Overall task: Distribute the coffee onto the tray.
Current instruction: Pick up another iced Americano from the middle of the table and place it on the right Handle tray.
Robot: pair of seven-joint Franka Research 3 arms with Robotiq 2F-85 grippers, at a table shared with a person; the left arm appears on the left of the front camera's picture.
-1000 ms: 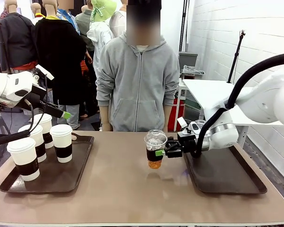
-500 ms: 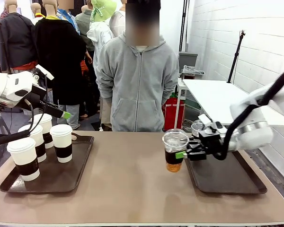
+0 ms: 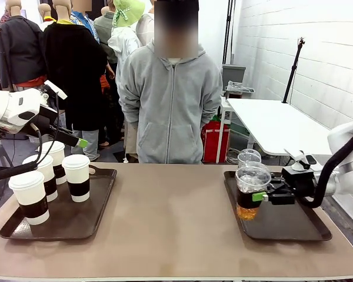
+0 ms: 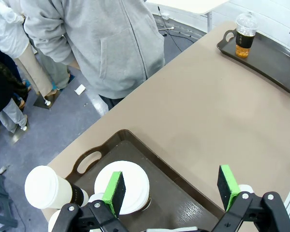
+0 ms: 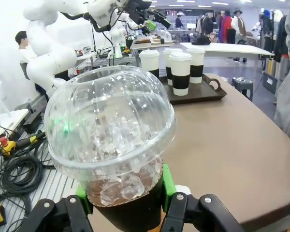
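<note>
My right gripper (image 3: 252,197) is shut on a clear dome-lidded cup of amber coffee (image 3: 249,189) with a dark band, held just above the left part of the right-hand tray (image 3: 294,226). In the right wrist view the cup (image 5: 111,140) stands upright between the green pads. A second clear cup (image 3: 249,157) stands at that tray's far left corner. Several white lidded cups with dark sleeves (image 3: 77,176) stand on the left-hand tray (image 3: 100,202). My left gripper (image 3: 79,142) hangs open above them, its pads (image 4: 115,192) spread wide over a white lid (image 4: 130,183).
A person in a grey hoodie (image 3: 172,106) stands at the table's far edge, arms down. The brown tabletop (image 3: 170,217) lies bare between the two trays. A white table (image 3: 270,123) stands behind on the right.
My right gripper has carried the clear cup to the right, from the table's middle to above the right-hand tray. The left arm has not moved.
</note>
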